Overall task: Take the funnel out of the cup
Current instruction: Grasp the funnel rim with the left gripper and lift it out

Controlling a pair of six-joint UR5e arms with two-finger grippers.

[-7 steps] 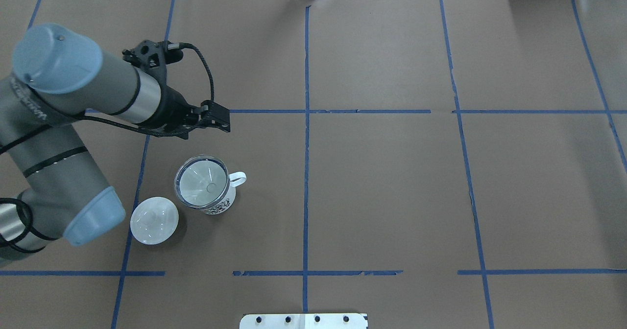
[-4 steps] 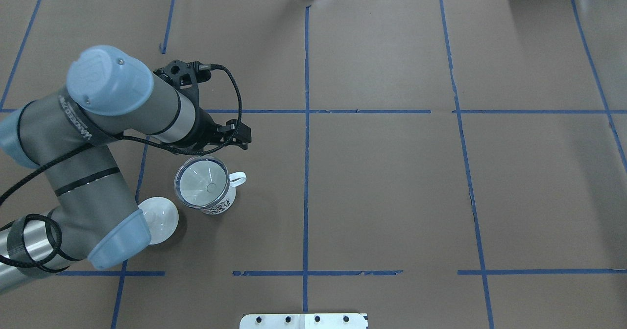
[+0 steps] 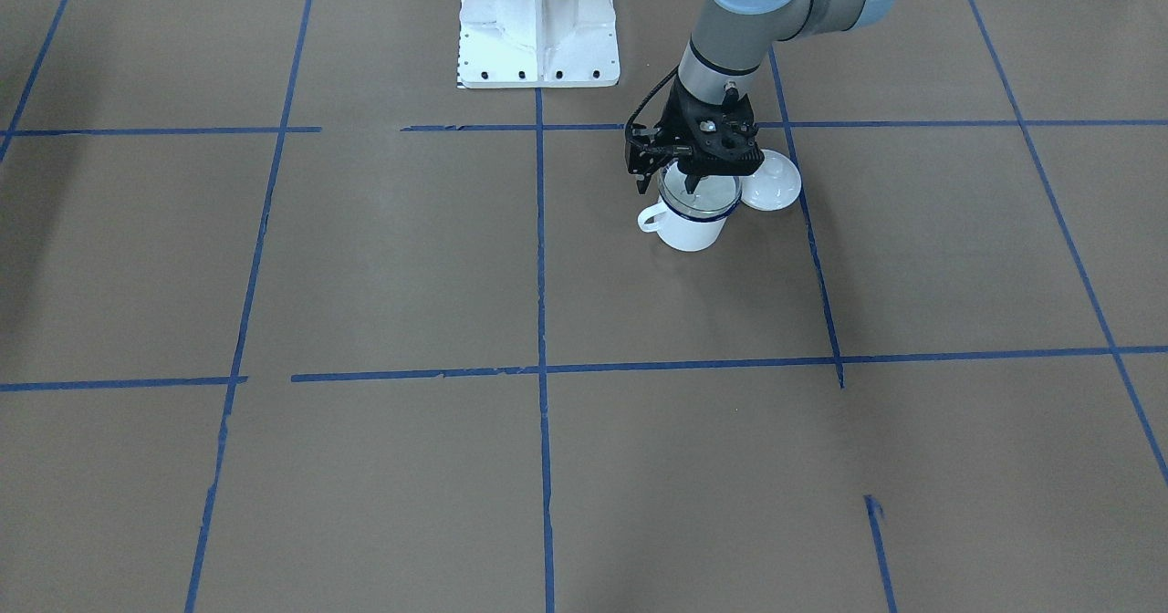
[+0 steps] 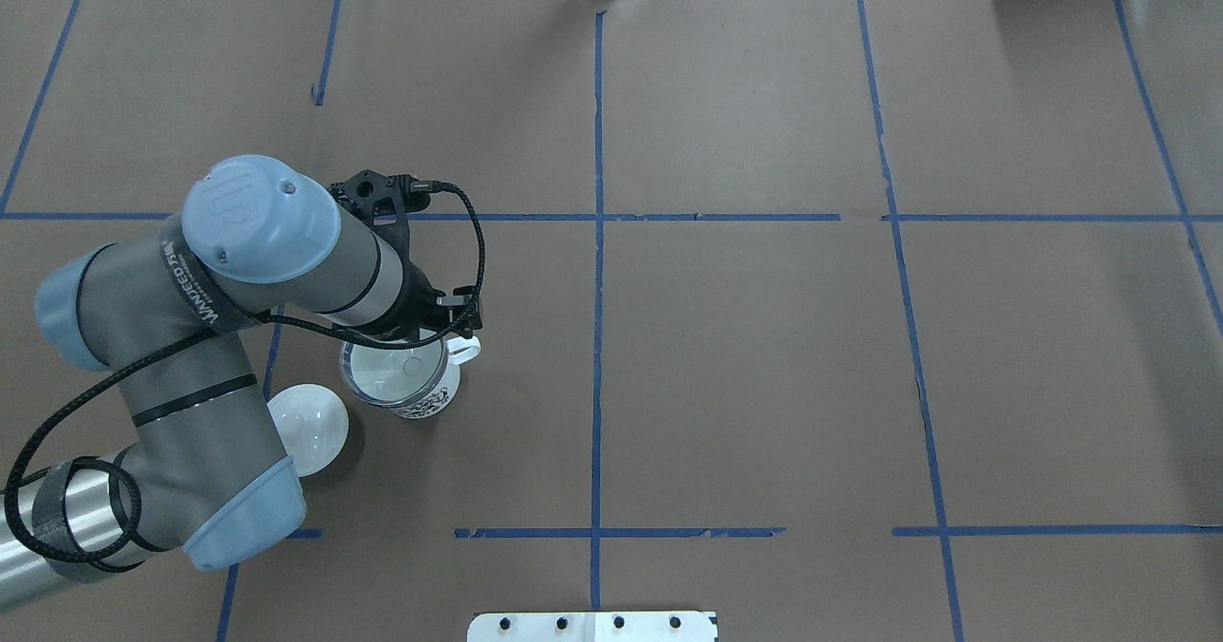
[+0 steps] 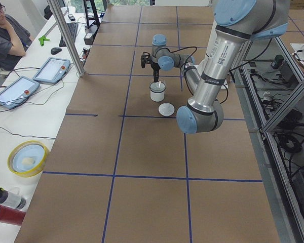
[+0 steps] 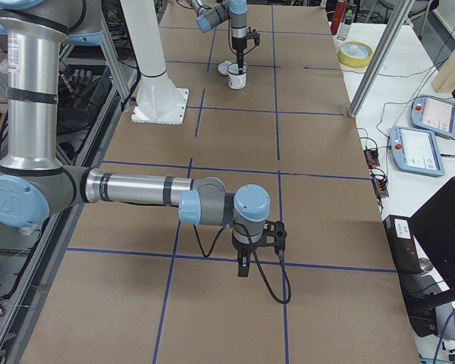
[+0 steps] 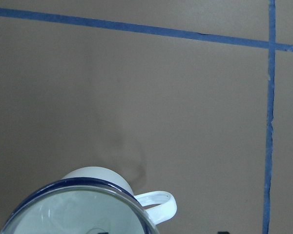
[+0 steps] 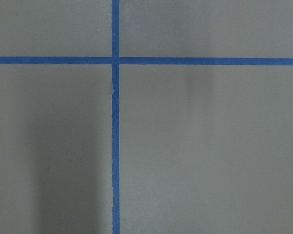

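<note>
The cup (image 3: 691,230) is a white mug with a dark blue rim, and it stands upright on the brown table. The clear funnel (image 3: 701,195) sits in its mouth. Both also show in the overhead view, the cup (image 4: 425,398) and the funnel (image 4: 387,374), and in the left wrist view, the cup (image 7: 95,175) and the funnel (image 7: 73,214). My left gripper (image 3: 680,175) hangs open just above the funnel's far rim and points down. My right gripper (image 6: 243,267) shows only in the exterior right view, far from the cup; it is open.
A white round lid (image 4: 311,427) lies on the table beside the cup, partly under my left forearm. The cup's handle (image 4: 465,348) points toward the table's middle. The white robot base (image 3: 538,20) stands at the table's edge.
My left arm has swung toward the cup, and its gripper has come from beyond the cup to just over the funnel's far rim. Cup, funnel and lid have not moved.
</note>
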